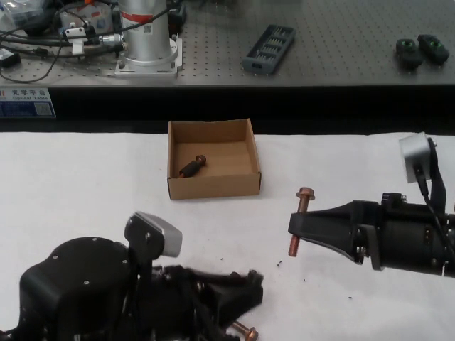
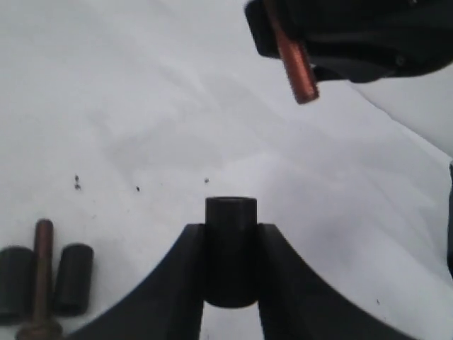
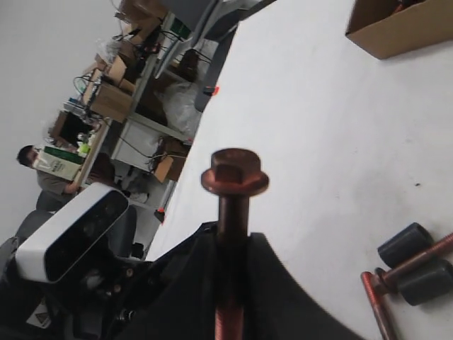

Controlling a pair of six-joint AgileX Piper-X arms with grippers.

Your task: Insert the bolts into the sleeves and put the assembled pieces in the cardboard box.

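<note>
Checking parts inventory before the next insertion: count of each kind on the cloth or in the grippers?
Copper-coloured flanged metal bolts, loose: 3 (one in right gripper, two on white cloth)
Black cylindrical sleeves, empty: 3 (one in left gripper, two on cloth)
Assembled bolt-in-sleeve piece: 1, inside box
Open brown cardboard box: 1
Total: 8

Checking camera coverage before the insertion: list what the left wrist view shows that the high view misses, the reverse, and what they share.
Left wrist view, not the high view: a sleeve clamped between the fingers of the left gripper, and two loose sleeves lying on the table. High view, not the left wrist view: the cardboard box with one assembled piece inside. Both: the copper bolt held by the right gripper.
</note>
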